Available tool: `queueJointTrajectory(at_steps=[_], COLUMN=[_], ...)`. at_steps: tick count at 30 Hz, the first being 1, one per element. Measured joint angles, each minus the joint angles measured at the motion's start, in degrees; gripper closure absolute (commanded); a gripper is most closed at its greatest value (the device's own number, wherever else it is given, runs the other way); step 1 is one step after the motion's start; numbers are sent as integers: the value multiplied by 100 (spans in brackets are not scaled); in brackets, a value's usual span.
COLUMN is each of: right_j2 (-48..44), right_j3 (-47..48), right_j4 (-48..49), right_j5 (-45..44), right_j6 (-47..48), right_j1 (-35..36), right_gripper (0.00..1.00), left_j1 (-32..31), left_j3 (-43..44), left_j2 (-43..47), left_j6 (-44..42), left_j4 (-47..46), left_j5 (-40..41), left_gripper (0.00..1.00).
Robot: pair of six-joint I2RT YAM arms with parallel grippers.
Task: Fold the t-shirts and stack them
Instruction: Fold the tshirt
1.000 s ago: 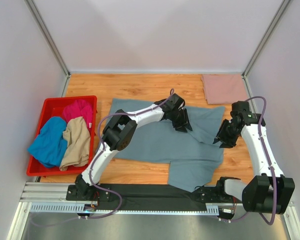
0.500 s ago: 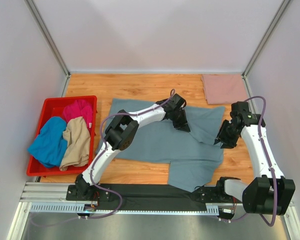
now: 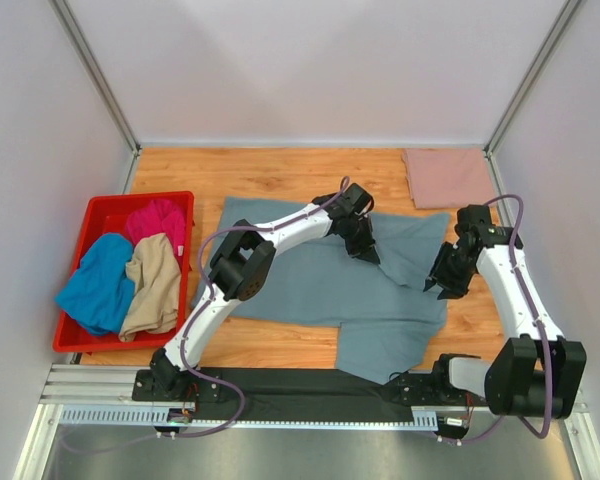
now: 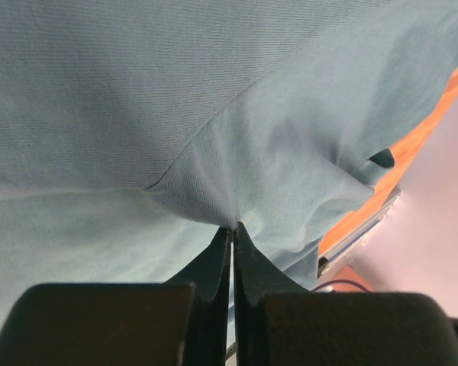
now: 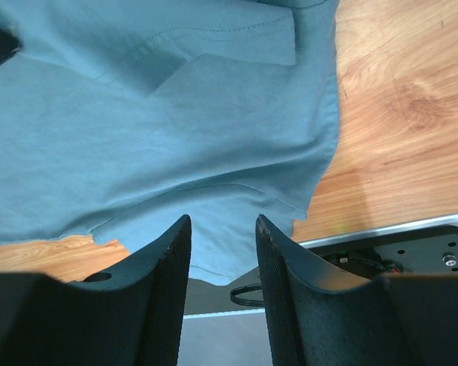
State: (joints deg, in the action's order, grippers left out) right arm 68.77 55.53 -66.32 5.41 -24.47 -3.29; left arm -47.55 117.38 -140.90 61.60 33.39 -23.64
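Note:
A large slate grey-blue t-shirt [image 3: 300, 285] lies spread over the wooden table, its lower right part hanging over the near edge. My left gripper [image 3: 368, 252] sits on the shirt's upper middle; in the left wrist view its jaws [image 4: 234, 226] are shut on a pinched ridge of the grey-blue cloth [image 4: 214, 91]. My right gripper [image 3: 442, 283] hovers at the shirt's right edge, open, with cloth [image 5: 137, 130] below its fingers [image 5: 223, 229] and nothing between them. A dusty-pink t-shirt [image 3: 447, 177] lies folded at the far right corner.
A red bin [image 3: 108, 208] at the left holds bright blue [image 3: 95, 283], magenta [image 3: 158, 220] and beige [image 3: 155, 285] shirts. A black strip and metal rail [image 3: 280, 412] run along the near edge. White walls close in on three sides.
My left gripper has shut on a fold of the grey-blue shirt. The right gripper has stayed about where it was, staying open.

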Motion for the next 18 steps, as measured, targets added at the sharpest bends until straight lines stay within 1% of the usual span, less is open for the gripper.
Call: queueJointTrajectory(at_steps=[5, 11, 15, 18], right_j2=[378, 708, 927, 1058], right_j3=[-2, -2, -2, -2], right_j4=[103, 293, 407, 470], right_j5=[-184, -710, -944, -1058], right_j6=[-162, -422, -509, -553], right_j1=[15, 15, -20, -35], right_gripper=[59, 57, 57, 57], left_j1=[0, 0, 7, 42], left_j3=[153, 225, 476, 605], left_j2=[22, 24, 22, 22], left_j6=[-63, -221, -448, -570], left_j4=[363, 763, 1145, 1228], left_j5=[-57, -166, -184, -251], left_gripper=[100, 100, 100, 99])
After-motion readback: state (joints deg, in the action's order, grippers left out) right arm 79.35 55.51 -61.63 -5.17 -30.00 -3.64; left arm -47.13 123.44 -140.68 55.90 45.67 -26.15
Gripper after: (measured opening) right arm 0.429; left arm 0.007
